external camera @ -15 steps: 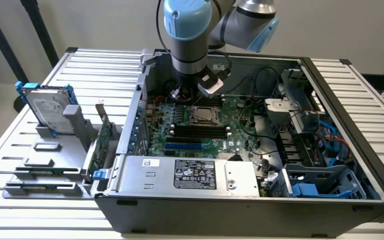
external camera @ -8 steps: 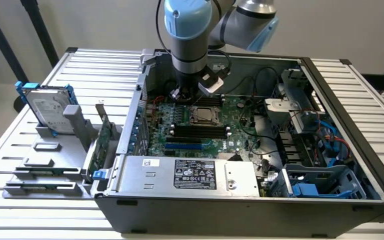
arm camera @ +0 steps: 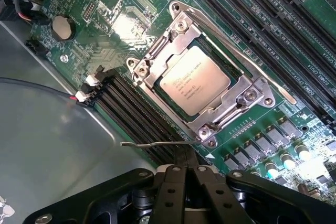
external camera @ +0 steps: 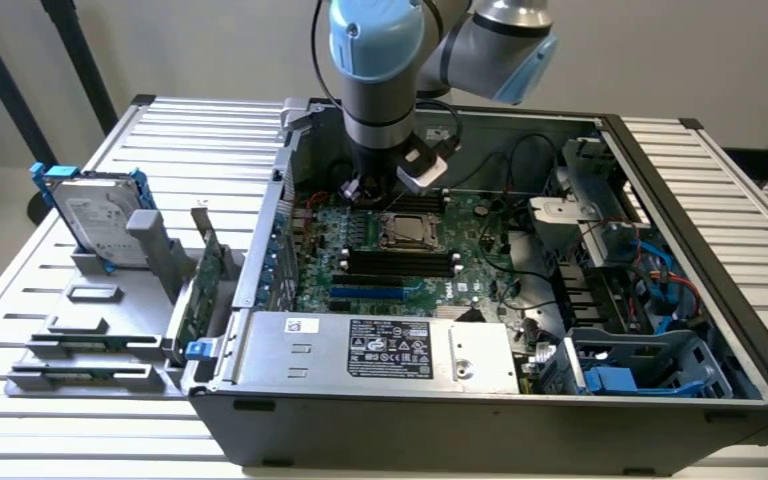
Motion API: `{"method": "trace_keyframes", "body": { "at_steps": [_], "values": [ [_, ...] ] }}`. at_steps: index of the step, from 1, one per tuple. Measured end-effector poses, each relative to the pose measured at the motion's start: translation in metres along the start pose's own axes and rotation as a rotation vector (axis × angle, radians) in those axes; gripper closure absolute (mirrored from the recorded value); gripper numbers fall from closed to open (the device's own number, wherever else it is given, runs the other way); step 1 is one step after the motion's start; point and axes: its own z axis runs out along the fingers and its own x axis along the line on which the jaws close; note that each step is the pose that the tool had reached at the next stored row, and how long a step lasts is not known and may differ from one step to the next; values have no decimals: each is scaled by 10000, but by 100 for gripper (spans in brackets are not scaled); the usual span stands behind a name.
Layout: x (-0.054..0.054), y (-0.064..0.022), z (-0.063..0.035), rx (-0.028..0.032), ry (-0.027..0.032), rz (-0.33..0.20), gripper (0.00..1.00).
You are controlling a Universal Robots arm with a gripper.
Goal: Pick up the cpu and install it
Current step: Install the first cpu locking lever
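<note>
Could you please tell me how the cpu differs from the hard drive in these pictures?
Size: the cpu is far smaller than the hard drive. Pose: the cpu lies flat in its socket inside the case; the hard drive stands on edge in a grey rack outside it, at the exterior view's left. Look: the cpu is a plain square; the hard drive is oblong with blue side rails. Both are silvery-grey.

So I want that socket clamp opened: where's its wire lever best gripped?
Likely the lever at its free tip, which juts past the socket over the memory slots. Come from above, pinching across the wire: it slants upward and is thin.
</note>
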Motion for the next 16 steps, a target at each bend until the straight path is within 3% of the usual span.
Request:
{"method": "trace_keyframes", "body": {
  "at_steps": [16],
  "values": [
    [11,23,25,-9,1,-14,89]
  ]
}}
